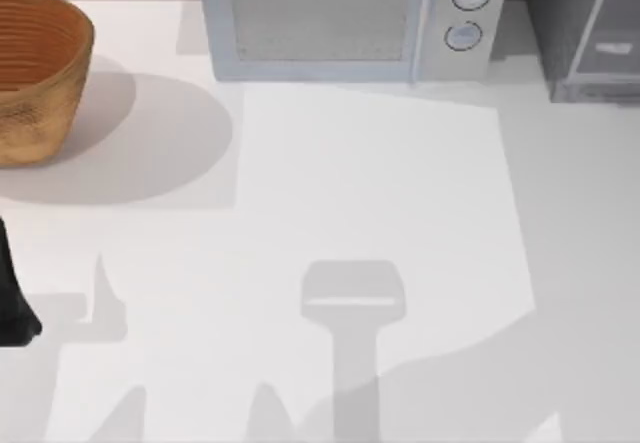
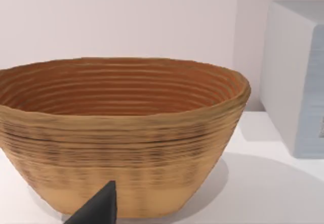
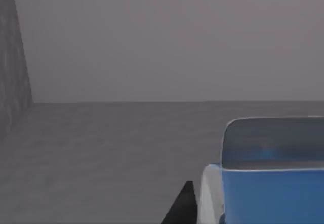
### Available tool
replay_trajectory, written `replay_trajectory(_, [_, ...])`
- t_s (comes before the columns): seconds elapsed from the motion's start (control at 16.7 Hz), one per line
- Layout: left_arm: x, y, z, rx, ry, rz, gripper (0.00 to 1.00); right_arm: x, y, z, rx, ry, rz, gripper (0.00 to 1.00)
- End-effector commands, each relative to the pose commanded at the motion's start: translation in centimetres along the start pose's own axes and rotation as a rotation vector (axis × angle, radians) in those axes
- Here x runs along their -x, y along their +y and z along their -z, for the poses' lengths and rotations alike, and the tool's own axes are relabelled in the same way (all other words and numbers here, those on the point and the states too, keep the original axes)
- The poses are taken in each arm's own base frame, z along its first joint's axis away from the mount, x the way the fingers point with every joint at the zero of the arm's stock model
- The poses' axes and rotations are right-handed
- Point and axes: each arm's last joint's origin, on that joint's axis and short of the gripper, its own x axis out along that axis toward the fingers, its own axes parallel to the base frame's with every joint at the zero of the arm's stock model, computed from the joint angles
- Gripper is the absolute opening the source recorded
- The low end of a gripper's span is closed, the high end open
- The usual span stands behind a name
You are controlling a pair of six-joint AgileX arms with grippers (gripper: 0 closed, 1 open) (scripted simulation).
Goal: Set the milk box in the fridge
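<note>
Close up in my right wrist view, the milk box fills the near corner: a smooth carton with a glossy blue top, a rounded pale edge and a folded ridge above. A dark tip of my right tool shows just beside it, touching or nearly so; I cannot tell whether that tool grips the carton or how wide it stands. Around the box lies a flat, dim grey floor with a dark grained wall at one side and a plain grey back wall, so the box appears to sit inside a dark enclosure.

From my left wrist, one black matte fingertip points at a woven basket, oval, ribbed in coiled tan bands, its hollow bare; that tool's width I cannot tell either. My left arm sits at the white desk's left edge. Farther back stands the light grey microwave, boxy, with two round knobs, and at the far right the dark grey fridge with its pale metallic frame.
</note>
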Motion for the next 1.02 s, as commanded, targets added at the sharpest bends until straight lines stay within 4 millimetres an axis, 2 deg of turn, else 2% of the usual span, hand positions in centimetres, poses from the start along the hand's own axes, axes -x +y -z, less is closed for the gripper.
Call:
replay_trajectory(0.3, [0.0, 0.0, 0.0, 0.0, 0.0, 0.0, 1.0, -5.7, -0.3, -1.6, 0.007, -0.021, 0.003, 0.0])
replay_trajectory(0.48, [0.0, 0.0, 0.0, 0.0, 0.0, 0.0, 1.0, -7.9, -0.1, -2.6, 0.01, -0.028, 0.004, 0.0])
replay_trajectory(0.84, [0.0, 0.0, 0.0, 0.0, 0.0, 0.0, 1.0, -8.5, 0.0, -2.9, 0.01, -0.025, 0.004, 0.0])
replay_trajectory(1.02, [0.0, 0.0, 0.0, 0.0, 0.0, 0.0, 1.0, -8.5, 0.0, -2.9, 0.01, -0.025, 0.004, 0.23])
